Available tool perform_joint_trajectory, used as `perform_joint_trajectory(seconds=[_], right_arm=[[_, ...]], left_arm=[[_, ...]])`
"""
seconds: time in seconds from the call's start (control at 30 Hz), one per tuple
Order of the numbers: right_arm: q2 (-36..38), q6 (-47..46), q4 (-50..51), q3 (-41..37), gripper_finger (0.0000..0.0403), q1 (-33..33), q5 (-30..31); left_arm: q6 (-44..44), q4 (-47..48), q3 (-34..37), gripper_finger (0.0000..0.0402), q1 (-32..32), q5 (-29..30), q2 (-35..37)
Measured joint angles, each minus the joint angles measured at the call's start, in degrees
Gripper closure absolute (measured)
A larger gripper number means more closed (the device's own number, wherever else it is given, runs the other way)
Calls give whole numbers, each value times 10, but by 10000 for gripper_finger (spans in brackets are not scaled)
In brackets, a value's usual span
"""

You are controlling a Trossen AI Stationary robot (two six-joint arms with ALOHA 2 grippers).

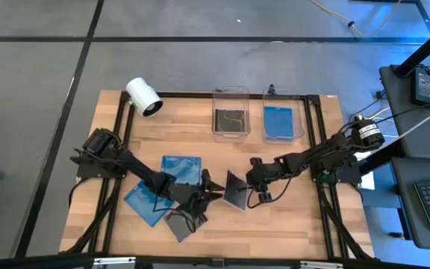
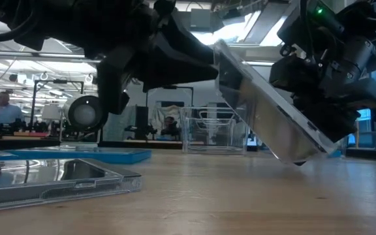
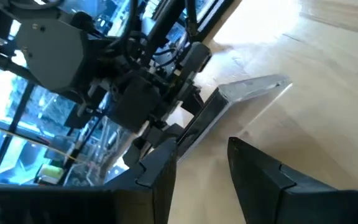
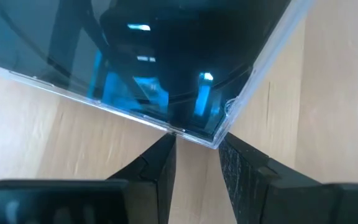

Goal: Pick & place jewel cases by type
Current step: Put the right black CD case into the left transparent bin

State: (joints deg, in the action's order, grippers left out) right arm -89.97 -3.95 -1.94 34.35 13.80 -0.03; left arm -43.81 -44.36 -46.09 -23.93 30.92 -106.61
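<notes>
High view: both arms are meeting mid-table. The right gripper (image 1: 251,181) is holding a dark jewel case (image 1: 236,190) tilted up on edge, and the left gripper (image 1: 209,187) is sitting just beside the case's other side. Two blue jewel cases (image 1: 181,167) are lying flat near the left arm, with another dark case (image 1: 181,223) flat near the front edge. At the back, the left bin (image 1: 230,113) is holding a dark case and the right bin (image 1: 283,114) a blue one. A white camera (image 1: 143,96) is sitting at the back left corner.

Low view: the tilted case (image 2: 266,108) is leaning steeply, its low corner hanging just above the table (image 2: 240,196). The flat dark case (image 2: 51,179) is lying in front.

Left wrist view: the left fingers (image 3: 263,171) are standing apart with nothing between them, and the tilted case (image 3: 229,106) is ahead, held by the other arm.

Right wrist view: the right fingers (image 4: 157,165) are pinching one corner of the case (image 4: 166,68), jaws clamped on its thin edge.

Risk: the corner grip looks shallow, so the case could pivot or slip out and drop flat. The left gripper being this close could bump it or collide with the right arm. The lid could also pop open under a twisting load.
</notes>
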Motion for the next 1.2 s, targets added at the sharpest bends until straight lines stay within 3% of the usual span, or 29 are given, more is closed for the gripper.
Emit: perform_joint_trajectory(seconds=[0.73, 1.2], right_arm=[[3, 15, -27, 3, 279, -1, 1], [2, 16, -23, 2, 279, -1, 2]], left_arm=[[-97, -4, 1, 261, 13, 15, -2], [-285, -8, 1, 260, 11, -1, -2]])
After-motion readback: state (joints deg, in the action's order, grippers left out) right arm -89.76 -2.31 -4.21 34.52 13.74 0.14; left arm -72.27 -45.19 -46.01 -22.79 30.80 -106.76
